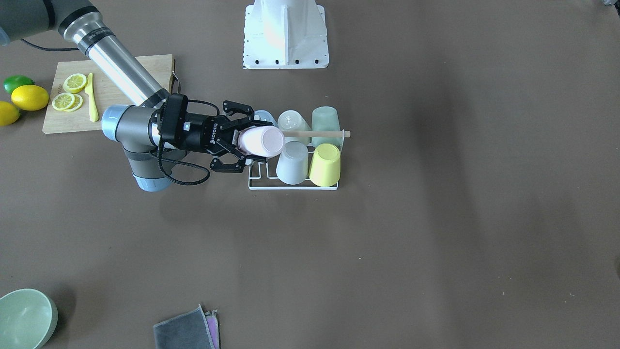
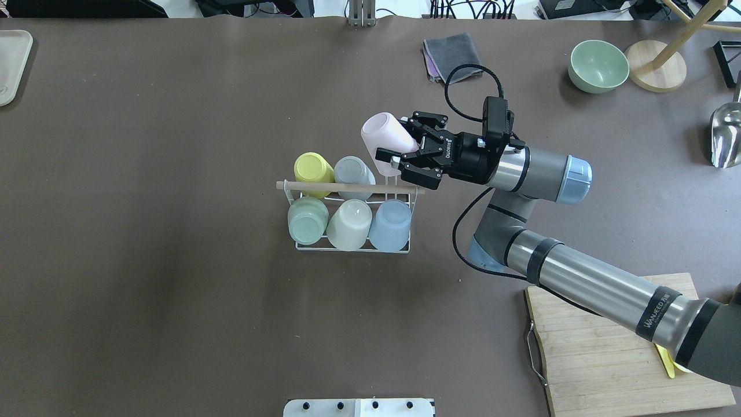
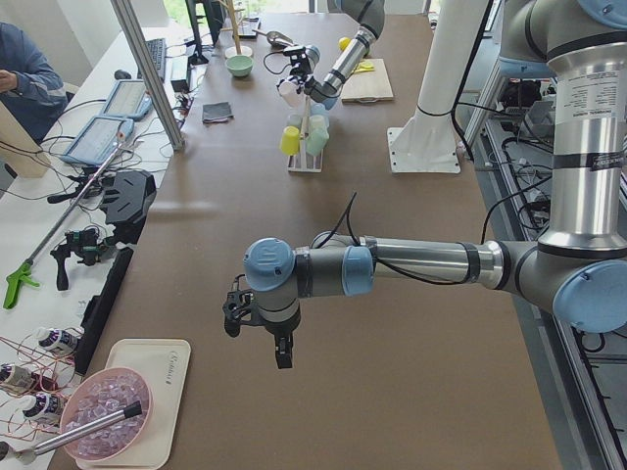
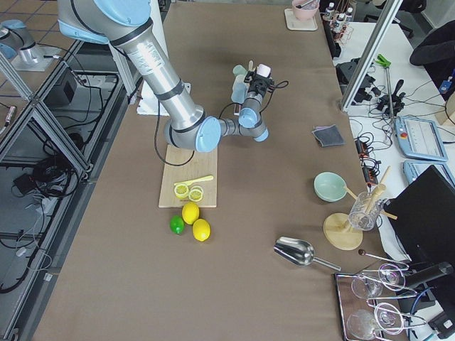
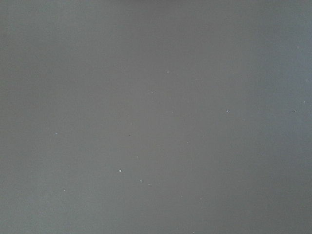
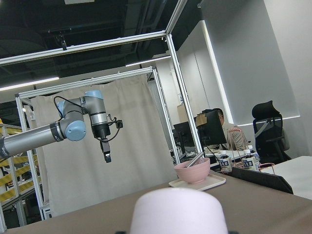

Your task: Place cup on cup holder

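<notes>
You will find the right gripper (image 2: 405, 153) clamped on the pink cup (image 2: 382, 136), which is held tilted just above the vacant end of the cup holder (image 2: 341, 186). Left gripper (image 3: 282, 354): you cannot tell whether it is parted or closed.

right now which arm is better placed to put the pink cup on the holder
Right: the right hand grips the pink cup, tilted beside the one free spot on the cup holder. The left hand hangs far off down the table.
</notes>
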You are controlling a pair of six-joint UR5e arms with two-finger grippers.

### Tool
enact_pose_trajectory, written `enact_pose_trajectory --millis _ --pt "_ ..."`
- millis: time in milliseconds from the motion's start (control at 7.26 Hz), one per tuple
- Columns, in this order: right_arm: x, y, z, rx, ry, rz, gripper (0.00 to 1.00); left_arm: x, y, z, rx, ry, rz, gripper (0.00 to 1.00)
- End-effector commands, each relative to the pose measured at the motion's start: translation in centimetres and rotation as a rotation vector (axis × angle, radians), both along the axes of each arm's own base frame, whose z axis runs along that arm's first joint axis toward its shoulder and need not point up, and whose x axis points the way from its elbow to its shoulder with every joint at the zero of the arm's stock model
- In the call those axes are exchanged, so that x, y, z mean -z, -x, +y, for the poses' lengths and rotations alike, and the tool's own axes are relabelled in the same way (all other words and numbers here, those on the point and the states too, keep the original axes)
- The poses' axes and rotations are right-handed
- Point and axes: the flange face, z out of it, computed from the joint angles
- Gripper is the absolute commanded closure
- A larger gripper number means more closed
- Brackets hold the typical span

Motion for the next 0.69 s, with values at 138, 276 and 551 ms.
enact_pose_trajectory --millis 138,276,551 --pt "-0.05 0.02 0.00 -0.003 -0.002 0.002 1.00 0.04 0.00 0.01 0.001 0.000 0.000 0.02" --pt "-0.29 0.17 0.04 0.000 0.001 0.008 1.00 0.04 0.00 0.01 0.001 0.000 0.000 0.02" --pt "-0.64 0.39 0.05 0.001 0.003 0.018 1.00 0.04 0.00 0.01 0.001 0.000 0.000 0.02"
